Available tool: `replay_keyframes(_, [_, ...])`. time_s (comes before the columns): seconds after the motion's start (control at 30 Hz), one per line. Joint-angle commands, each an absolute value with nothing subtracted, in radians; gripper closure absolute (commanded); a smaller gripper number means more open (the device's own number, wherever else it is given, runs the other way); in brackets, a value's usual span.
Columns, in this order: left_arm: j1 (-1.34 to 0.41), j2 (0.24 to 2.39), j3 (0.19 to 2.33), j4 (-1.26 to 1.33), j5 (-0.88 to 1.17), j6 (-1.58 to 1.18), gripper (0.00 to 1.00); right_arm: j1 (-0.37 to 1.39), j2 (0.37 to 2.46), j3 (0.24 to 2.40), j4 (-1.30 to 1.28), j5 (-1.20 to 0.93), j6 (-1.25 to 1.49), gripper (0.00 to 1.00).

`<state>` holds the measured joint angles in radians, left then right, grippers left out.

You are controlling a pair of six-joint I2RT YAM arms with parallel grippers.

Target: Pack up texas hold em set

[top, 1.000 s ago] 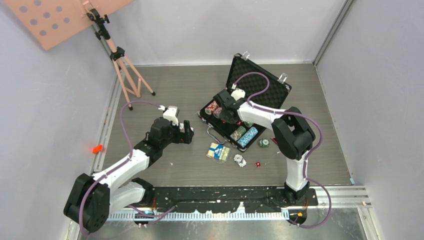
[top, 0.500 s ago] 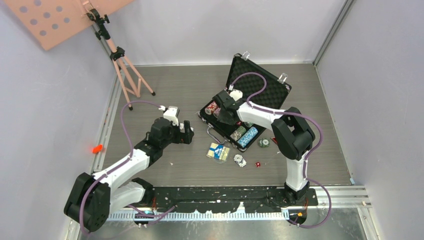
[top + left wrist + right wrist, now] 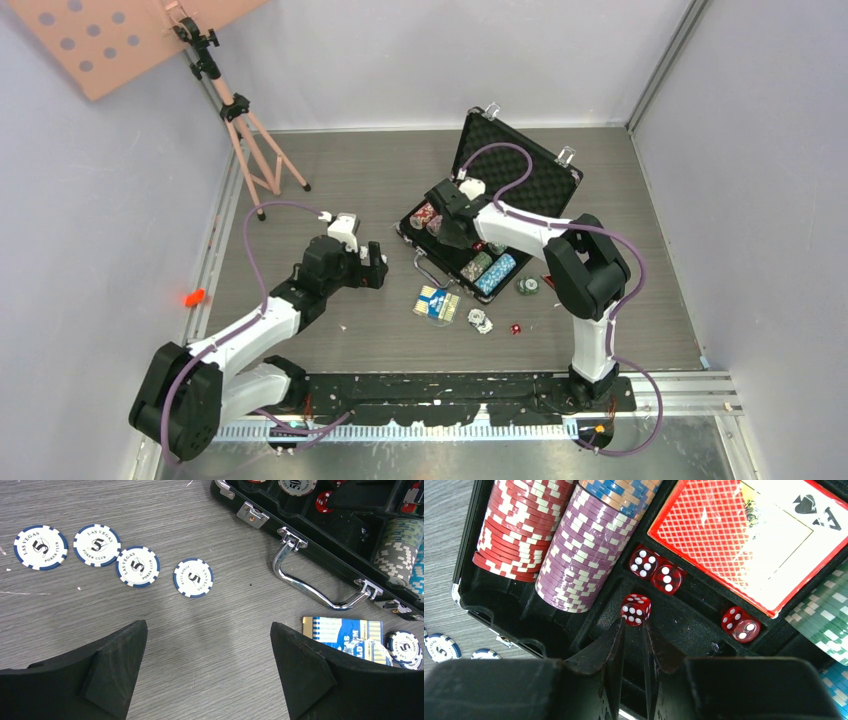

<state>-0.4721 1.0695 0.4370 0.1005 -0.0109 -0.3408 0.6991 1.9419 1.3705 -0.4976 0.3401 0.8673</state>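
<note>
Red, translucent and white-pipped, the die point(image 3: 636, 609) sits right at the tips of my right end effector point(image 3: 634, 626), straight ahead along my fingers. My jaws are drawn close with only a narrow gap between them, and their tips meet the die's near edge. I cannot tell whether I am pinching it or merely touching it.

It is a cube, so there is no long axis to line up with. What matters is the trough it lies in, a black foam channel in the briefcase point(image 3: 484, 597). The channel runs slantwise between the purple chip stack point(image 3: 584, 555) on one side and the red deck point(image 3: 734, 540) on the other. Two more dice point(image 3: 656, 571) lie touching each other farther up that channel, and a fourth die point(image 3: 740, 624) lies off to my right, beside the deck's edge. I judge that this arm, reaching into the case, is the one to settle the dice.

My left end effector point(image 3: 208, 627) hangs over the table point(image 3: 210, 670) with jaws wide apart, holding nothing. Ahead of it four white-and-blue chips point(image 3: 137, 566) lie flat in a loose row, outside the case. The blue deck point(image 3: 342, 632) lies to its right, just below the chrome handle point(image 3: 320, 587). Those loose pieces are nearer the left arm.
</note>
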Motion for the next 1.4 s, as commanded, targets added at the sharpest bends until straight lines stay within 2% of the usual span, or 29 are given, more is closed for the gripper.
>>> replay_keyframes(0.0, [-0.476, 1.069, 0.463, 0.147, -0.017, -0.339, 0.03, 0.703, 1.892, 1.418, -0.516, 0.381, 0.859, 0.75])
replay_keyframes(0.07, [-0.477, 1.070, 0.463, 0.147, -0.017, -0.339, 0.03, 0.701, 1.879, 1.416, -0.518, 0.383, 0.857, 0.75])
replay_keyframes(0.33, [-0.476, 1.076, 0.466, 0.147, -0.015, -0.339, 0.03, 0.692, 1.918, 1.431, -0.522, 0.358, 0.846, 0.61])
replay_keyframes(0.47, [-0.477, 1.074, 0.465, 0.147, -0.015, -0.339, 0.03, 0.692, 1.943, 1.442, -0.522, 0.356, 0.838, 0.59])
replay_keyframes(0.93, [-0.477, 1.069, 0.464, 0.143, -0.018, -0.337, 0.03, 0.689, 1.979, 1.438, -0.522, 0.360, 0.834, 0.63])
replay_keyframes(1.23, [-0.476, 1.069, 0.465, 0.143, -0.020, -0.336, 0.03, 0.689, 1.952, 1.436, -0.532, 0.359, 0.838, 0.73])
replay_keyframes(1.37, [-0.476, 1.071, 0.465, 0.143, -0.017, -0.336, 0.03, 0.689, 1.901, 1.435, -0.549, 0.385, 0.841, 0.74])
